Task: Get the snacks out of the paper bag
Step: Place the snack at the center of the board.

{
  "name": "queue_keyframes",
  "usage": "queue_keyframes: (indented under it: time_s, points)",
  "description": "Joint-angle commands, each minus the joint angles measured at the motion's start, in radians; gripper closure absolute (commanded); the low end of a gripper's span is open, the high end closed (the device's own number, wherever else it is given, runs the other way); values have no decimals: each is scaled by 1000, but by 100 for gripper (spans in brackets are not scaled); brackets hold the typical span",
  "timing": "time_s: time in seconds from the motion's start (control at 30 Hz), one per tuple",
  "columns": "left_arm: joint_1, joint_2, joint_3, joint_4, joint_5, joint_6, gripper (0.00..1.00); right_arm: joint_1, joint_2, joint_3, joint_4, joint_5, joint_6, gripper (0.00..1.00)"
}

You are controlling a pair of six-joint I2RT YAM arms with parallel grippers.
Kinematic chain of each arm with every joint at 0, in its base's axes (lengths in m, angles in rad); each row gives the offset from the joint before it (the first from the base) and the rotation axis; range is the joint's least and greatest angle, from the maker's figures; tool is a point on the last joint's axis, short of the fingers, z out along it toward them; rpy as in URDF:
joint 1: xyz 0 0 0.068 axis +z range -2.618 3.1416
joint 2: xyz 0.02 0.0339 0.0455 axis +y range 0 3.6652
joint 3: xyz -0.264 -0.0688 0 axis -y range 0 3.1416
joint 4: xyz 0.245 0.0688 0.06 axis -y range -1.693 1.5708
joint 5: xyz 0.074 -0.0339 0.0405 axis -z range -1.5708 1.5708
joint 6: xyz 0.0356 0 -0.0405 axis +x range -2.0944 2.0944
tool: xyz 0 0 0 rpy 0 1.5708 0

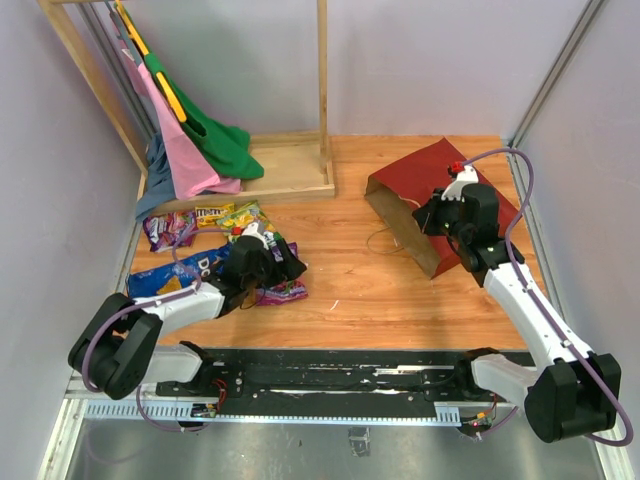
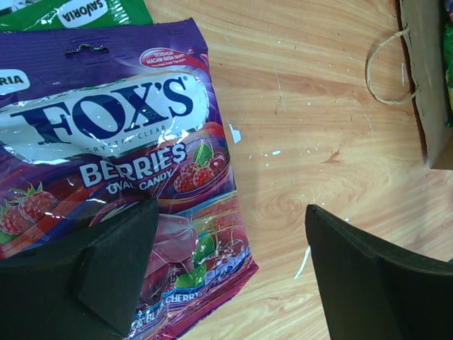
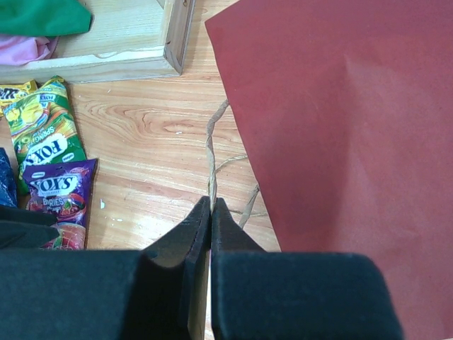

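The bag [image 1: 420, 170] lies on its side at the right, mouth facing bare table [image 1: 350, 270]. The snacks [image 1: 170, 230] crowd the left edge. The left gripper [image 2: 230, 212] gapes wide over the purple pack [image 2: 120, 127]. The right gripper [image 3: 211, 205] is pinched on the string handle [image 3: 210, 152].

Closed right fingers [image 3: 237, 244] on the string handle [image 3: 209, 152] of the red paper bag [image 3: 340, 127].

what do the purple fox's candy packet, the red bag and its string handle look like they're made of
Purple Fox's berries candy packet: likely plastic film, glossy; glare streaks and crinkles. Dark red flat bag: probably paper, matte, with soft creases. Thin tan string handle: seemingly twisted natural twine, rough-looking.
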Motion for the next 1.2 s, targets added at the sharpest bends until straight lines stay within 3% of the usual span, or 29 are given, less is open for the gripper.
queue_keyframes:
  time_s: [0.0, 0.37, 0.6, 0.83, 0.93, 1.17]
  points:
    - [4, 42, 29, -76, -22, 21, 10, -14, -13, 0, 11, 4, -7, 99]
    - [4, -79, 44, -206, -216, 58, 9, -14, -12, 2, 9, 6, -7, 99]
    - [4, -169, 61, -231, -244, 83, 10, -13, -10, 0, 12, 4, -5, 99]
    - [4, -187, 97, -202, -168, 105, 8, -14, -4, -3, 19, -4, 0, 99]
    - [3, -190, 100, -141, -108, 108, 1, -13, -5, -4, 21, -5, 0, 99]
    - [-2, -144, 174, -34, -43, 103, 0, -12, -4, -3, 24, -4, -1, 99]
